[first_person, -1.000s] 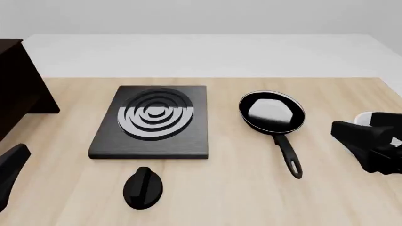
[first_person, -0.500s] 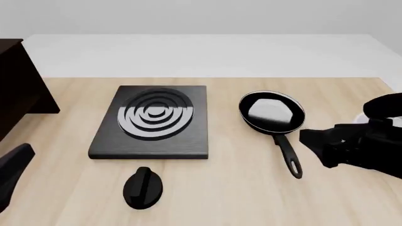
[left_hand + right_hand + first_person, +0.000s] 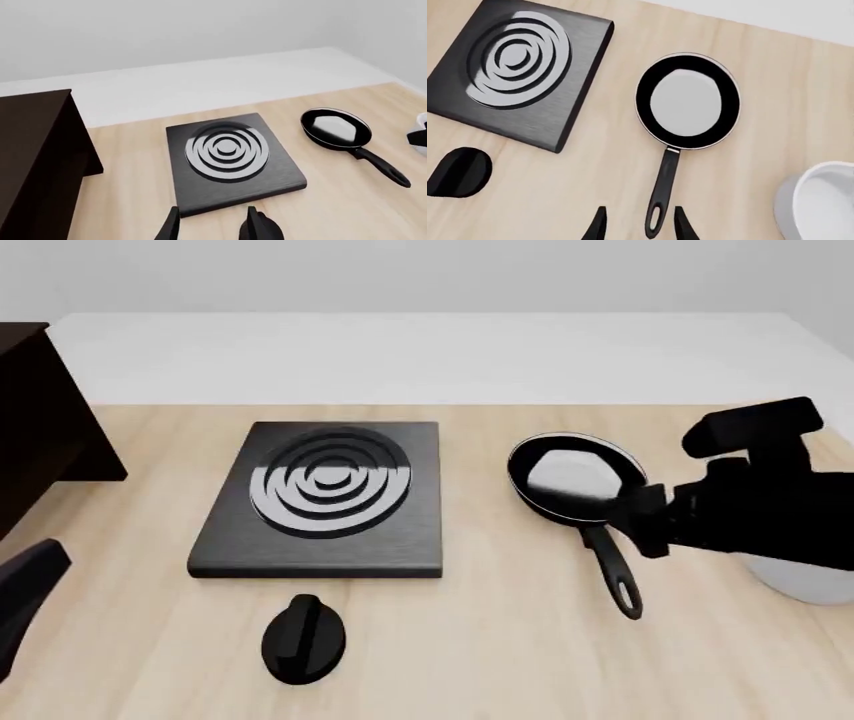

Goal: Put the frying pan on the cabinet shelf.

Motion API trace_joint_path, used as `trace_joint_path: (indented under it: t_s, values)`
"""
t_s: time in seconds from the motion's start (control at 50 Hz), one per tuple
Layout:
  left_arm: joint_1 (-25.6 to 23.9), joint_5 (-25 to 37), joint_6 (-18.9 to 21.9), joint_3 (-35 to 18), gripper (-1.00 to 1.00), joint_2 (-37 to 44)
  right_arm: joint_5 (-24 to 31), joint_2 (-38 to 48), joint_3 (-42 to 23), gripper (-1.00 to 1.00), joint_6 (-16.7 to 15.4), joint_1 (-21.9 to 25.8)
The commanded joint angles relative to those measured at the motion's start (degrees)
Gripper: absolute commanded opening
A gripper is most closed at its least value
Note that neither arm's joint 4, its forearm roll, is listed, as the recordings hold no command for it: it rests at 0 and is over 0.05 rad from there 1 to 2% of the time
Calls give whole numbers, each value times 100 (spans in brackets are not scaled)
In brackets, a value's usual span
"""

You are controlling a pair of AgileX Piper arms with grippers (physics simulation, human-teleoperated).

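Your right gripper (image 3: 637, 225) hangs above the table with its fingers (image 3: 599, 225) spread, one each side of the loop end of the frying pan's handle, no contact visible, nothing held. In the front view the right gripper (image 3: 638, 522) shows as a dark mass over the handle's upper part, just off the pan's rim. The frying pan (image 3: 577, 478) sits flat on the table (image 3: 481, 660), right of centre, handle pointing toward the near edge. A white bowl (image 3: 820, 205) sits just to its right, near the table's right edge. Your left gripper (image 3: 210, 227) is low by the near-left corner, fingers apart, empty. Ahead of it lies the stove plate (image 3: 327, 495), centre-left, with a black knob (image 3: 304, 637) near the near edge. The cabinet (image 3: 37, 160) stands at the table's left edge, well apart from the pan.
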Motion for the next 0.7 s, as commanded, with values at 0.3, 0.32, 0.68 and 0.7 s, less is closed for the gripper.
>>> trace_joint_path:
  t_s: [0.3,0.32,0.68,0.7]
  values:
    - [-82,119,-55,-169,100,-23,-489,1426,-364,100,-740,-524]
    - [-84,119,-49,-170,100,-20,-516,1468,-352,100,-758,-521]
    - [-45,117,-13,-155,100,-6,-1078,2158,-205,100,-756,-632]
    - [-47,116,-15,-150,100,-7,-1094,2180,-203,100,-759,-646]
